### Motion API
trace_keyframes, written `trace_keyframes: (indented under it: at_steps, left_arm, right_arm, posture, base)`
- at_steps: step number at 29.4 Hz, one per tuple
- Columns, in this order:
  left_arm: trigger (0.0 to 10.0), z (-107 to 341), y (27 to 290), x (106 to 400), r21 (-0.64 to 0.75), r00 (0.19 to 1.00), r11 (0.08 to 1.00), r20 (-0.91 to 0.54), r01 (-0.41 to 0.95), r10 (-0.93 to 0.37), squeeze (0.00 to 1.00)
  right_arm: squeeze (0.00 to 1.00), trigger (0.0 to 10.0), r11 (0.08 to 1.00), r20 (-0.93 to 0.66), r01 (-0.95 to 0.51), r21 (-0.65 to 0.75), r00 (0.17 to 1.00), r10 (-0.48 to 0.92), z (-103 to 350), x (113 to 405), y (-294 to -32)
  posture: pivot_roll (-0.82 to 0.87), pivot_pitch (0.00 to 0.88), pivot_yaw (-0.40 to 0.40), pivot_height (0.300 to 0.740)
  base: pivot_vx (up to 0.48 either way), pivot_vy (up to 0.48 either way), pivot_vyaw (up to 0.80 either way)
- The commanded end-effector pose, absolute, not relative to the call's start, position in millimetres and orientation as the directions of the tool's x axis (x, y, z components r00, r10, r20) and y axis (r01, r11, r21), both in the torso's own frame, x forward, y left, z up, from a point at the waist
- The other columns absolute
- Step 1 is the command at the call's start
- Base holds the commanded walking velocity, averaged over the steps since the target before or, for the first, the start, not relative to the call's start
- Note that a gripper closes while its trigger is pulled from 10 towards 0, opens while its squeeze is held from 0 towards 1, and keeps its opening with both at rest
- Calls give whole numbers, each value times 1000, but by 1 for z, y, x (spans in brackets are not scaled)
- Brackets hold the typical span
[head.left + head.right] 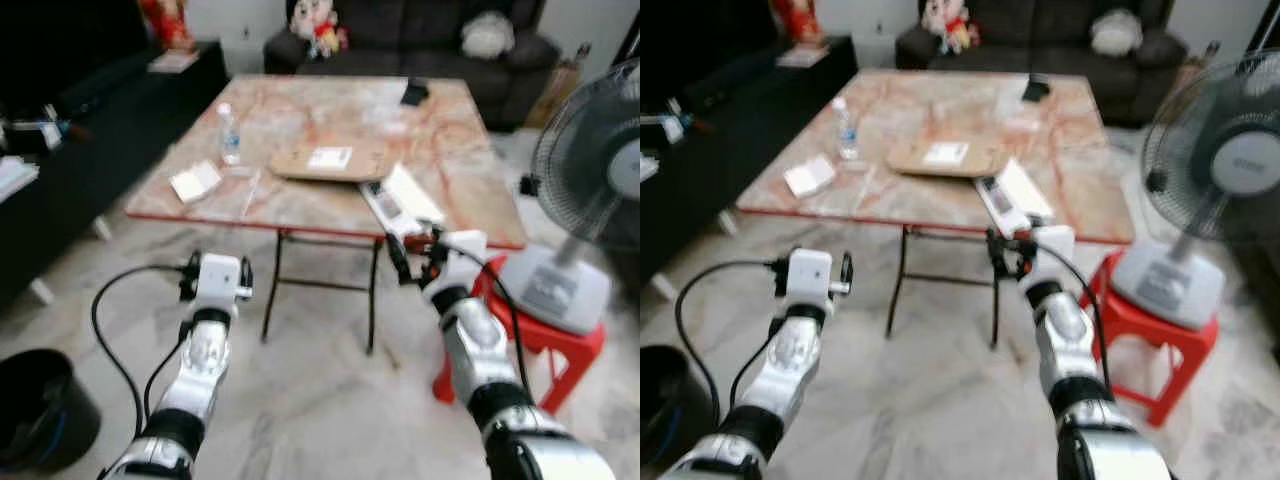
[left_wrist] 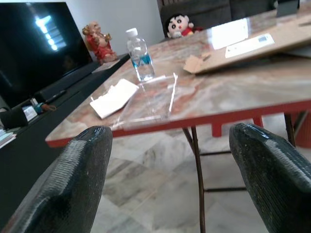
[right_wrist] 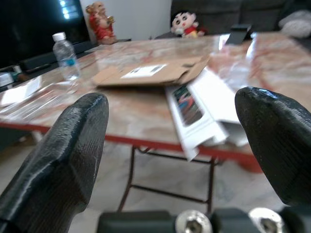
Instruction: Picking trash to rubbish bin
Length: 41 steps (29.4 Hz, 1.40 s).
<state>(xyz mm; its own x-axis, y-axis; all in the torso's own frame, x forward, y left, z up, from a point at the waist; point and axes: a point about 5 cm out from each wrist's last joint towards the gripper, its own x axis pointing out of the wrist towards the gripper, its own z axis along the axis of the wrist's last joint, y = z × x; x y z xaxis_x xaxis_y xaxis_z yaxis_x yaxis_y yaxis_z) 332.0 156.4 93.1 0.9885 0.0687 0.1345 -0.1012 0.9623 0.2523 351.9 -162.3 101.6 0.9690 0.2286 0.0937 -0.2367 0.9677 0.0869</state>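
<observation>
At the far left, a round black rubbish bin stands on the pale marble-patterned floor, beside a long black TV cabinet. The left gripper hovers in front of the near edge of a folding table, its jaws spread wide with nothing between them; the left wrist view shows its textured black fingers far apart. A black cable loops from the wrist down along the silver arm.

The table has a glossy, pinkish marble-look top with a red rim and thin dark metal legs. On its left part lie a folded white paper and a flat clear plastic sheet, near an upright clear water bottle with a white cap. In the middle rests a flattened brown cardboard piece bearing a white label. To its right a white printed carton, long and flat, juts over the table's near edge. A small dark object sits toward the far side.

The right gripper is raised just in front of that overhanging carton, jaws spread and holding nothing; the right wrist view shows its fingers wide apart with the carton ahead between them.

Behind the table stands a dark sofa with a cartoon doll and a pale cushion. At the right, a red plastic stool carries a grey pedestal fan with a round wire cage.
</observation>
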Motion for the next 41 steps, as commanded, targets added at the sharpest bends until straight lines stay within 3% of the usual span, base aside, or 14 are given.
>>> trace_keyframes:
  at_steps: [1, 41]
  left_arm:
    - [10000, 99, 166, 334, 259, 985, 958, 146, -125, 89, 0]
    - [10000, 106, 166, 338, 267, 984, 956, 158, -118, 77, 0]
  right_arm:
    - [0, 10000, 957, 122, -272, 100, 958, 259, 109, 356, -149]
    - [0, 10000, 952, 128, -283, 114, 955, 268, 110, 357, -144]
  posture:
    - [-11, 0, -10, 740]
    - [6, 0, -6, 740]
  base:
    - [352, 0, 0]
    - [351, 0, 0]
